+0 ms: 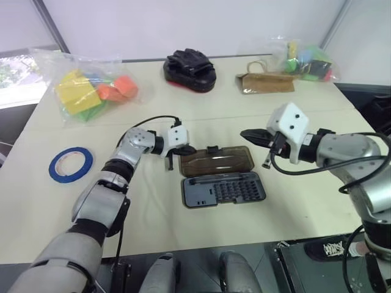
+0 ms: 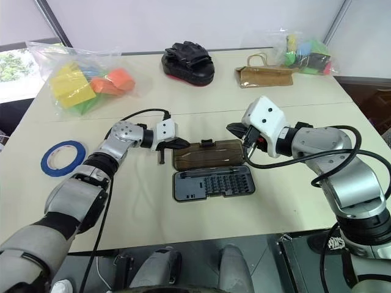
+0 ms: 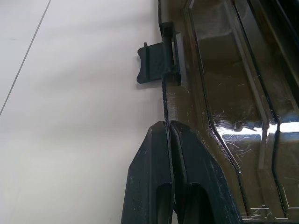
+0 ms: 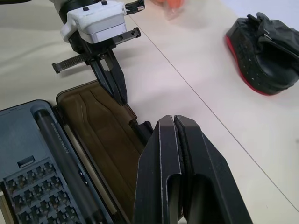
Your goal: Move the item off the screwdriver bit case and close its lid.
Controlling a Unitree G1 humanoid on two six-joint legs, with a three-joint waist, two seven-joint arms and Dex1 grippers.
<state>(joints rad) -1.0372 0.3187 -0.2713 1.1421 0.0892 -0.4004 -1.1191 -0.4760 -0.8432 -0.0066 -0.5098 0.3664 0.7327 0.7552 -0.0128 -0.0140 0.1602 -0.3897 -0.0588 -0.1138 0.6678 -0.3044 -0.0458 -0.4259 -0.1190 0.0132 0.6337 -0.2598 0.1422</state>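
Case: screwdriver bit case (image 1: pixel 223 189) lies table-centre, lid (image 1: pixel 217 160) flat open at 12 o'clock | Left: your left gripper (image 1: pixel 186 150) pinched empty at lid's 9 o'clock edge, placed to flip | Right: right gripper (image 1: pixel 248 134) closed, empty, clear at 2 o'clock.

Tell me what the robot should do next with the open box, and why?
Probably the left claw should push up on the lid to swing it over the tray. The screwdriver bit case lies open with nothing on it, and the lid lies flat on the table. The shut left claw is at the lid's corner. The right claw hovers shut above the other end.
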